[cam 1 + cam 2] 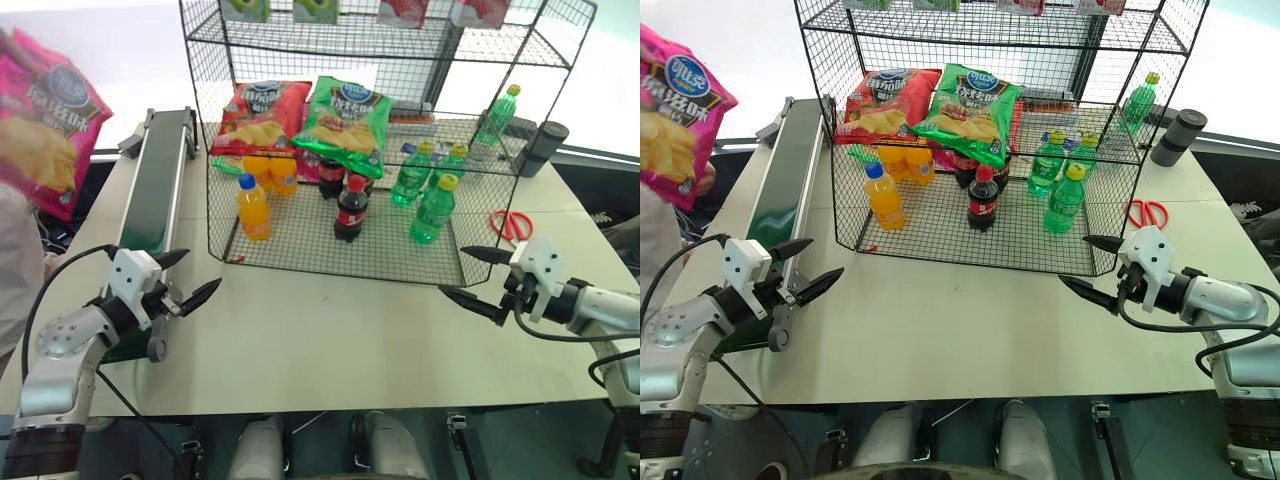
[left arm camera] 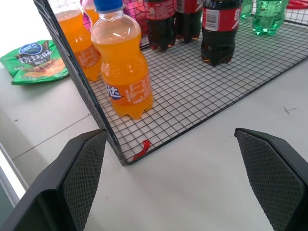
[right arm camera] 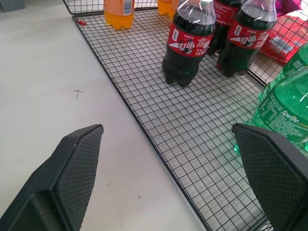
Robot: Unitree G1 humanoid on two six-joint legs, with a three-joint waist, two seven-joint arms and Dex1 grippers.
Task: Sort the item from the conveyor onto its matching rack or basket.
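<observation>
The item, a shiny magenta-pink crisp bag point(image 1: 45, 120) with a round blue logo, is held up in the air by a person at the far left, off to the left of the conveyor point(image 1: 160, 180). The belt itself carries nothing. The black wire rack point(image 1: 300, 238) stands at the table's middle and back. My left gripper point(image 1: 203, 268) is open and empty beside the conveyor's near end, pointing at the rack's front left corner point(image 2: 122, 156). My right gripper point(image 1: 452, 270) is open and empty too, near the rack's front right corner.
On the rack's middle tier lie a red crisp bag point(image 1: 262, 115) and a green crisp bag point(image 1: 345, 120). Orange bottles point(image 1: 253, 208), cola bottles point(image 1: 349, 210) and green soda bottles point(image 1: 432, 210) stand on the bottom grid. Red scissors point(image 1: 512, 225) and a black cylinder point(image 1: 545, 147) sit to the right.
</observation>
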